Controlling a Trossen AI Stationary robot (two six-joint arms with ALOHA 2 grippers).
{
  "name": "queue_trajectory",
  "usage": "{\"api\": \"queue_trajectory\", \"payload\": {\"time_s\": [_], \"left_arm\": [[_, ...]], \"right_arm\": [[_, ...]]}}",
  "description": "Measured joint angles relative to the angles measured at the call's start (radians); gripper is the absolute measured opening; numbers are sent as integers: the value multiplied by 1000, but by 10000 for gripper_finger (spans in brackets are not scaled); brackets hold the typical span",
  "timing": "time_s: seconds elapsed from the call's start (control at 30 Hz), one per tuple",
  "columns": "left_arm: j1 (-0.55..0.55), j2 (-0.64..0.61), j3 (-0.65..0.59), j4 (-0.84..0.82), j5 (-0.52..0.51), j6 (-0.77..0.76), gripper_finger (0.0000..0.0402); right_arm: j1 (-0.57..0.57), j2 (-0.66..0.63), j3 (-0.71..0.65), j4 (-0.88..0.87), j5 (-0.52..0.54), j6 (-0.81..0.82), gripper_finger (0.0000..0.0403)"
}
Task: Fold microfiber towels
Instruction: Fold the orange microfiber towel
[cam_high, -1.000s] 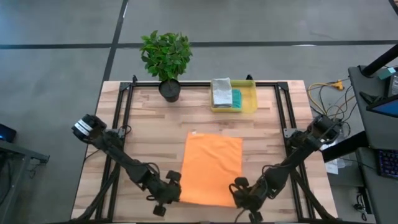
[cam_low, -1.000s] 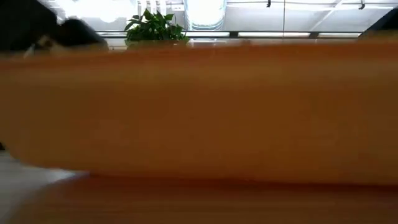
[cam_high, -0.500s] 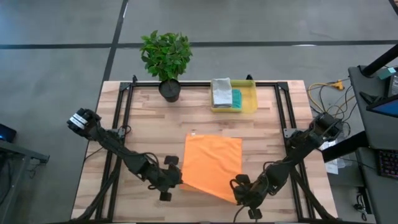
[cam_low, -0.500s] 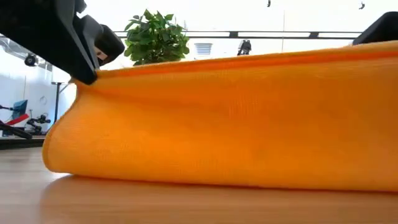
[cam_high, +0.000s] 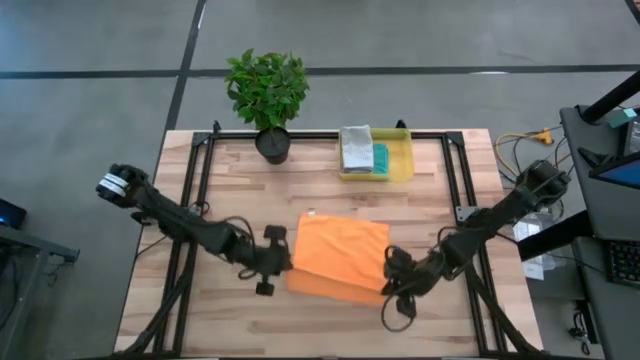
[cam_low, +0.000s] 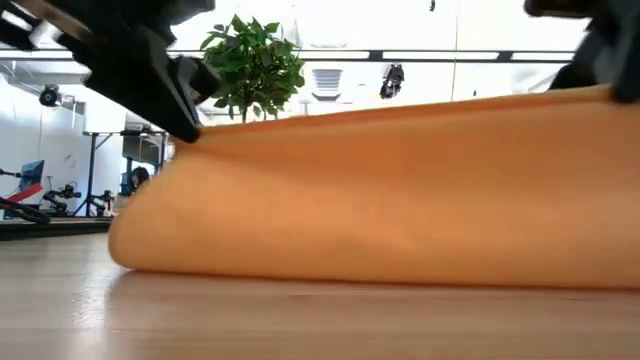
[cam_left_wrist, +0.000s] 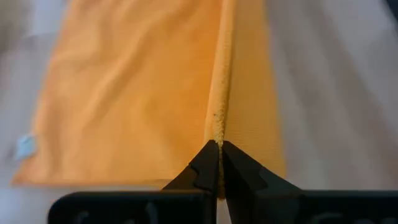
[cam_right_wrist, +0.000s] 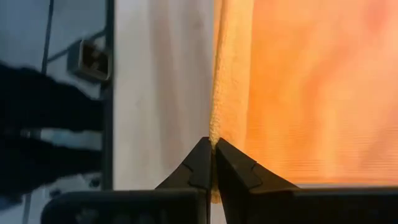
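- Towel on the move: the orange towel (cam_high: 338, 257) sits mid-table, a touch toward the front edge, and its near hem is up off the wood and travelling toward the back edge.
- A second ago that hem was already gripped and lifted near the front edge; half a second ago it was well up and moving toward the back; now it is carried well over the cloth, so the visible orange patch has shrunk front to back.
- The left gripper (cam_high: 281, 262) is pinched tight on the towel's left front corner, jaws fully closed on a thin ridge of cloth, as the left wrist view shows (cam_left_wrist: 217, 163).
- The right gripper (cam_high: 392, 277) mirrors it at the right front corner, jaws likewise clamped on the hem (cam_right_wrist: 212, 160).
- From table height the cloth rolls over in a soft, fat curve (cam_low: 380, 200), with the fold line resting on the wood.
- My read: first half-fold under way, not finished; the lifted hem has yet to meet the far hem.
- At the back edge, the yellow bin (cam_high: 395, 160) holds a grey towel (cam_high: 356, 148) and a teal towel (cam_high: 380, 157), beside the potted plant (cam_high: 267, 95).
- Those look to be waiting their turn.
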Motion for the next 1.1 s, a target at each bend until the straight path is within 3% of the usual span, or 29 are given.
{"api": "queue_trajectory", "payload": {"time_s": [0.2,0.43,0.83,1.1], "left_arm": [[132,-104,-120,131,69,51,0],[259,-139,-173,156,122,131,0],[399,-108,-182,187,137,230,0],[419,-18,-178,257,149,232,0]], "right_arm": [[-104,-87,-70,-18,-5,0,12],[-210,-119,-103,-56,-24,-26,12],[-353,-110,-106,-134,-60,-82,12],[-407,-110,-106,-180,-64,-89,12]]}}
